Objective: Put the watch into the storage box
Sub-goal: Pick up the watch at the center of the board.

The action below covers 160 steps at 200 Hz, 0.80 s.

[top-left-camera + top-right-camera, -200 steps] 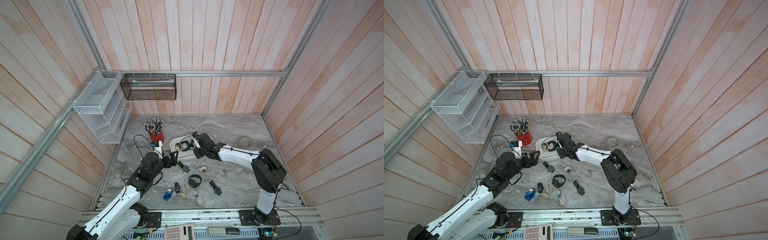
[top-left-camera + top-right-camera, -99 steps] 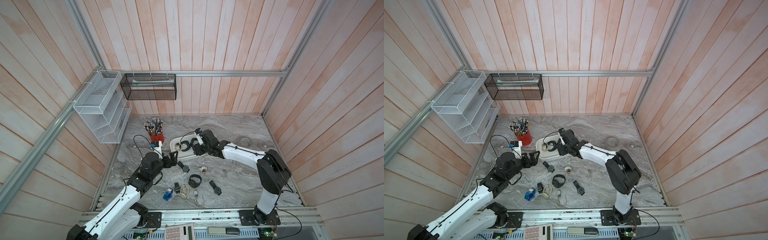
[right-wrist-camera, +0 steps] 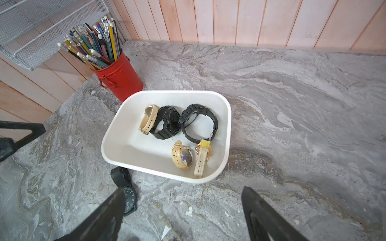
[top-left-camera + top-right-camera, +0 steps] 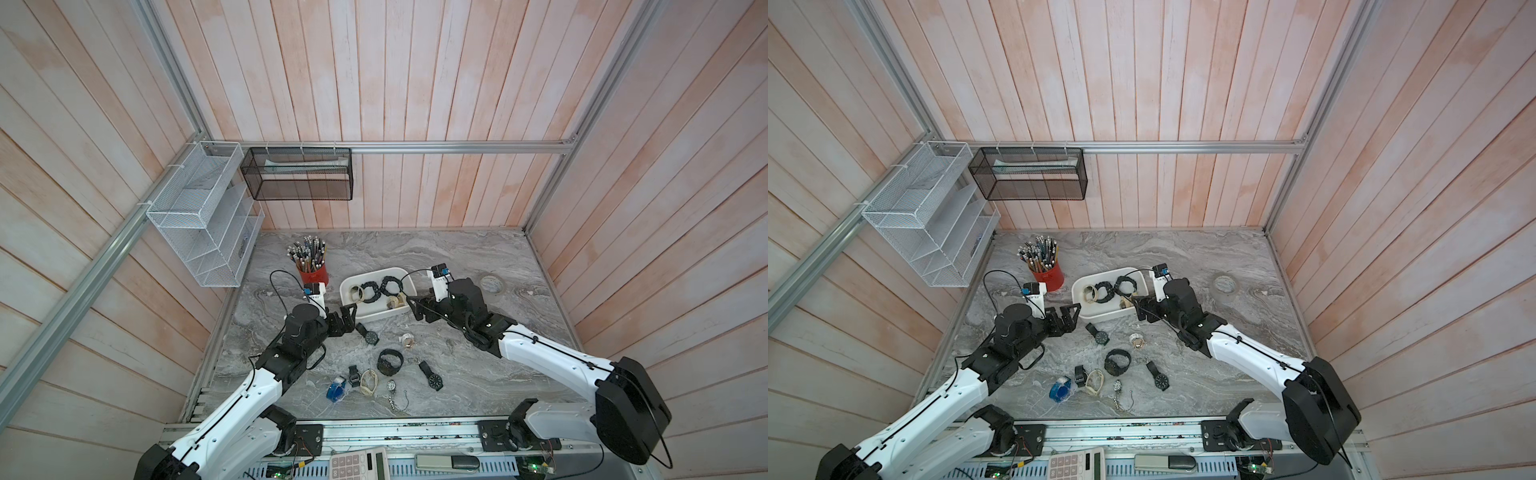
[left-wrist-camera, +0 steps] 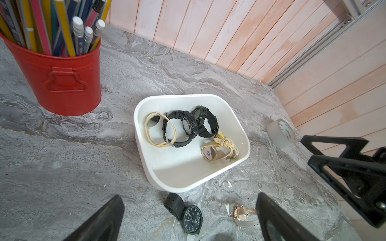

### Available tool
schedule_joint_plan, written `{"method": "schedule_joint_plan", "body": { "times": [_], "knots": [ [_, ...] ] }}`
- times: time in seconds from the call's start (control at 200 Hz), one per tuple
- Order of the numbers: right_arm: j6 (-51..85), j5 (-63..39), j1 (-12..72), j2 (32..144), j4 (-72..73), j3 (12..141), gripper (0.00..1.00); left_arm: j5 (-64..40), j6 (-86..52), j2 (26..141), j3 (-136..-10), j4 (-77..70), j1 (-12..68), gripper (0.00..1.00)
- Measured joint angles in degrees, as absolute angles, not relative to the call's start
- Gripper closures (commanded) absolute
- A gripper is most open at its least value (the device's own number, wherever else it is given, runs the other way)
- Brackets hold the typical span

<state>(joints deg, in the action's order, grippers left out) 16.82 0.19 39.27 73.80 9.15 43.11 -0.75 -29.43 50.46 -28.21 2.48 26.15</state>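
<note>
The storage box sits on the bench holding several watches, a beige watch lying in its 4 o'clock corner. The right tool hovers spread and empty just outside that corner. The left tool, also spread and empty, is at the box's 8 o'clock, near a black watch.

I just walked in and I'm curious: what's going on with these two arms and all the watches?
The job is filling a white box with watches; five lie in it already. The right gripper hangs open just beside the box, holding nothing. The left gripper is open too, near a black watch that lies on the table. Several more are scattered there, not yet picked up.
</note>
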Motion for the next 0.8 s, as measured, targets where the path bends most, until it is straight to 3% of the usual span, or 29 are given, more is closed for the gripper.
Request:
{"method": "schedule_joint_plan", "body": {
  "times": [0.395, 0.595, 0.8],
  "knots": [
    [17.2, 0.8, 39.2, 75.0, 11.6, 43.4, 0.11, -3.0, -37.1, 32.3, -20.3, 15.4, 28.9, 0.1],
    [17.5, 0.8, 39.2, 76.1, 12.0, 44.1, 0.11, 2.5, -42.3, 27.6, -20.3, 25.8, 39.5, 0.15],
    [17.6, 0.8, 39.2, 77.1, 12.0, 45.1, 0.11, 10.7, -50.2, 31.9, -25.5, 37.3, 50.8, 0.19]
  ]
}}
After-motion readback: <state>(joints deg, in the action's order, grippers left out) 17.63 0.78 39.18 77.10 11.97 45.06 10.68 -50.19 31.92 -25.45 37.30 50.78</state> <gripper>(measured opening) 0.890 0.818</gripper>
